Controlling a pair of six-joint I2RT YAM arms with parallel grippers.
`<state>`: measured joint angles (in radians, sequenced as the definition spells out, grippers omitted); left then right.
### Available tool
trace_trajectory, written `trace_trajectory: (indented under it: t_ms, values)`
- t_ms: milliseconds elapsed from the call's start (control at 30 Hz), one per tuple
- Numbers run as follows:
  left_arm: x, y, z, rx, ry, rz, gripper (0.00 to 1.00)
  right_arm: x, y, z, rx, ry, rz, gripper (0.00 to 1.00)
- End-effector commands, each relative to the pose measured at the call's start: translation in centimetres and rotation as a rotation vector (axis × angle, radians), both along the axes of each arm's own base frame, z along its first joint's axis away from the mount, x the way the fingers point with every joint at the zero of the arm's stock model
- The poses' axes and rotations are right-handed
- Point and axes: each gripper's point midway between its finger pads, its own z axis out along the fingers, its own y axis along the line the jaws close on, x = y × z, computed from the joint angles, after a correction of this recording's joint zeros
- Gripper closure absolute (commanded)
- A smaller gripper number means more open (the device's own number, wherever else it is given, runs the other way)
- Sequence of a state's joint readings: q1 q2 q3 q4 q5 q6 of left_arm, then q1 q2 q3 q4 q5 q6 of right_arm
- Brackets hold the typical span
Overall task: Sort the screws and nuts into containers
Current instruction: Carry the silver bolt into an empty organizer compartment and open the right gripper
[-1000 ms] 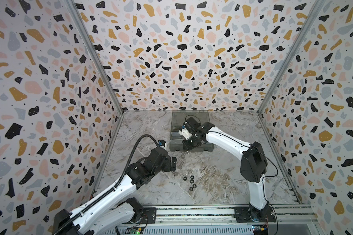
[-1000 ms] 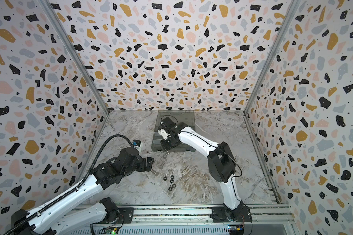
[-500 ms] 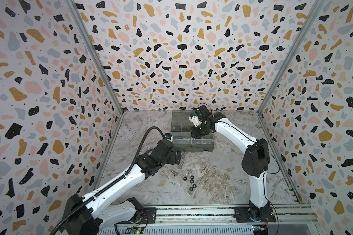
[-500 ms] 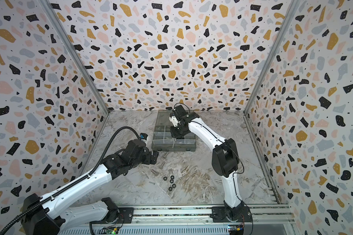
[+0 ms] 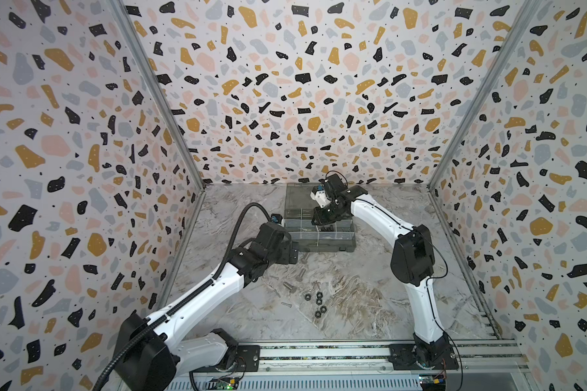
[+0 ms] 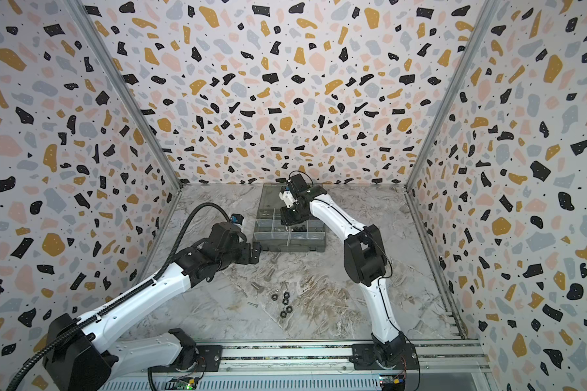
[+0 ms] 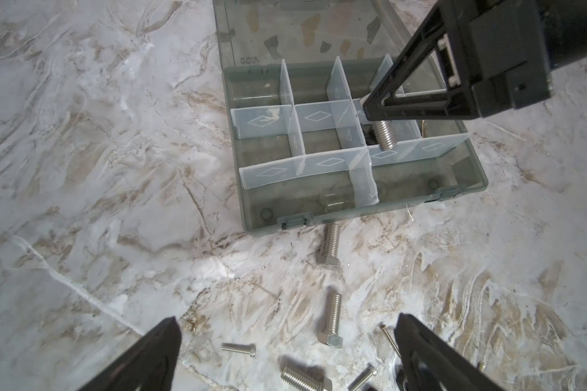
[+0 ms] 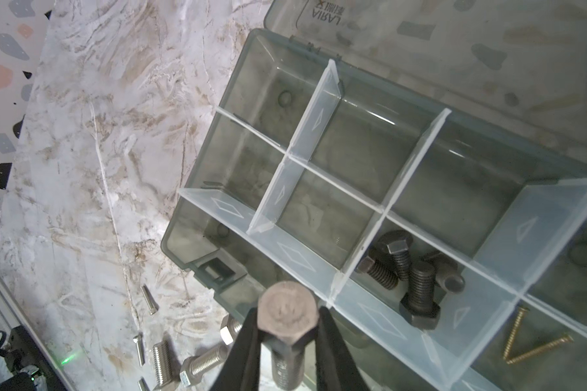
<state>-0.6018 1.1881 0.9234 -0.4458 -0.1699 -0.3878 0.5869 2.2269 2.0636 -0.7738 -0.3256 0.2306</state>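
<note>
since a second ago my left gripper (image 5: 294, 252) moved forward, closer to the front wall of the box (image 5: 319, 245), and my right gripper (image 5: 320, 221) shifted from the front part of the box toward its middle.

my left jaws stand wide with nothing between them, above the loose screws (image 7: 332, 315) on the table (image 7: 82, 169). one silver screw lies just beside the front wall. five black nuts (image 5: 318, 301) lie in a small group nearer to my bases, apart from the box. my right jaws are narrow and clamp a silver bolt (image 8: 287, 311) under its hex head, with the thread hanging down above the box. thin clear dividers (image 7: 329, 116) rise around it, and one stands just beside the thread.

the lid (image 7: 302, 30) lies flat and open behind. one compartment holds several black bolts (image 8: 417, 287), and the one next to it holds two brass screws (image 8: 515, 333). the others that i can see are bare.

i cannot tell exactly which compartment the bolt hangs over. in both top views the contents are too small to read. my left fingers (image 7: 143, 355) are cut off by the frame edge.
</note>
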Motion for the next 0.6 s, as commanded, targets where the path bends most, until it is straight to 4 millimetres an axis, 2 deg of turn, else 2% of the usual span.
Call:
trace_trajectory:
  t_ms: [0, 233, 567]
  values:
    - [0.6, -0.4, 1.2, -0.013, -0.022, -0.024, 0.0, 1.5, 1.3, 2.2, 0.08, -0.053, -0.012, 0.86]
    - [0.4, 0.5, 1.1, 0.003, -0.014, -0.024, 0.0, 2.9, 2.3, 0.3, 0.1, -0.048, -0.03, 0.86]
    - [-0.1, 2.0, 1.4, 0.011, -0.02, -0.011, 0.0, 4.5, 2.2, -1.3, 0.089, -0.049, -0.058, 0.85]
